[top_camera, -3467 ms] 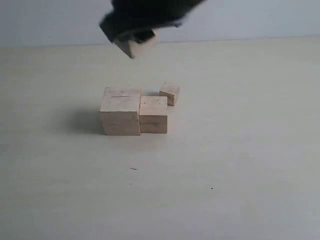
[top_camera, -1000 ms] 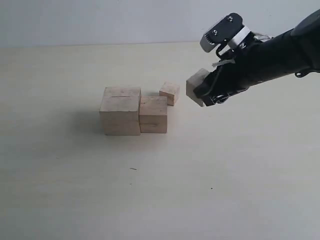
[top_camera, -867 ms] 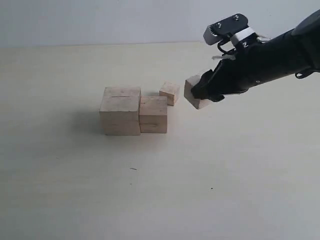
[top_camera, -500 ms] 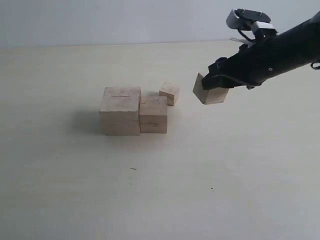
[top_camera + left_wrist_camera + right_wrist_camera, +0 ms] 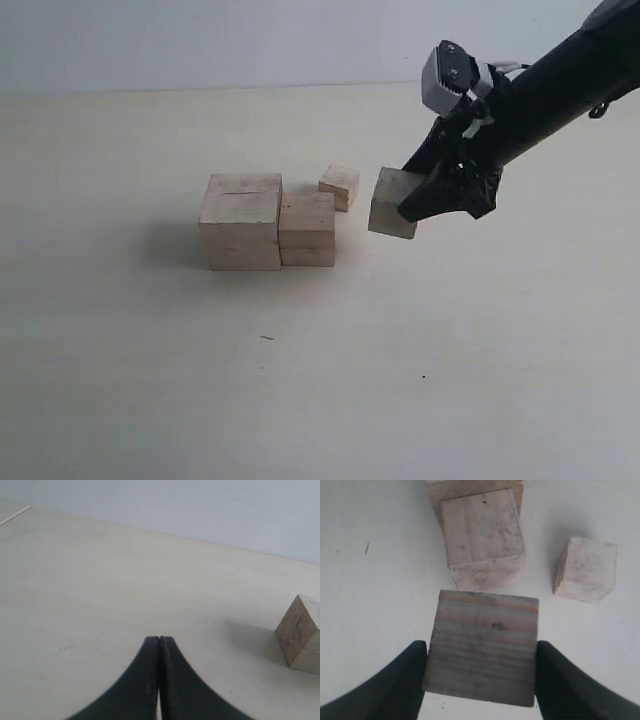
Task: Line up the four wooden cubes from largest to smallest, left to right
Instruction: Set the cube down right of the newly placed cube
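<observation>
Over the matte cream tabletop, before a pale grey wall, the black right pincer clamps a pale unpainted wooden cube; the left pincer is closed, empty.

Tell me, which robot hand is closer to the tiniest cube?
Right. The right gripper, holding a mid-sized cube, hangs just beside the smallest cube. The left gripper is outside the exterior view, far from it.

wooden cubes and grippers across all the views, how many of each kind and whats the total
wooden cubes: 4 (largest cube, second cube, smallest cube, held cube)
grippers: 2 (right gripper shut on the held cube, left gripper shut and empty)
total: 6
</observation>
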